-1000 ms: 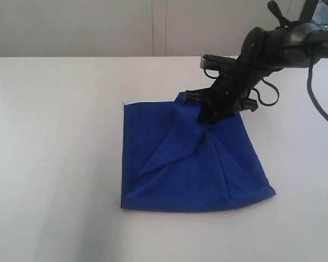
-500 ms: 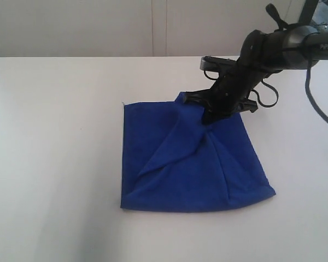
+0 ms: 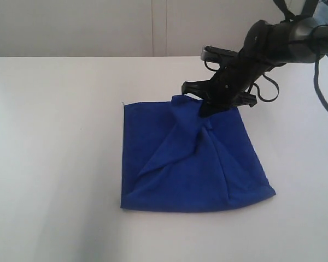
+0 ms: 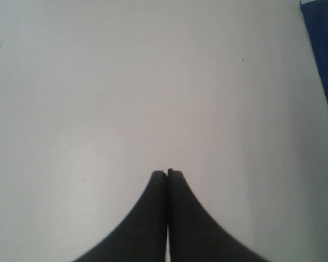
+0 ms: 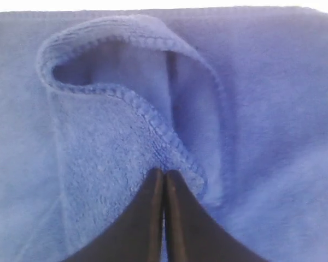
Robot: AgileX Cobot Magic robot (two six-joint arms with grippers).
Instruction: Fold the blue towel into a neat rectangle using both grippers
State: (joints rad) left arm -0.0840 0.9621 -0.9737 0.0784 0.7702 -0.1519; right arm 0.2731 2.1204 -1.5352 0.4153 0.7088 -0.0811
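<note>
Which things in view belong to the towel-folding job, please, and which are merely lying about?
Job: blue towel; right gripper, shut on its hem; left gripper, shut, beside the towel's edge.
Merely there: white table; pale wall behind.

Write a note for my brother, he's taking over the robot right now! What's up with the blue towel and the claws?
Left black metal gripper: shut, empty, over the bare white table, with the towel's edge just in its view.
Right black metal gripper: shut, apparently pinching a hemmed fold at the far edge of the royal-blue terry towel.
Done: towel partly gathered, creased, not a rectangle.
Left: flatten it, then fold neatly with both grippers.
</note>
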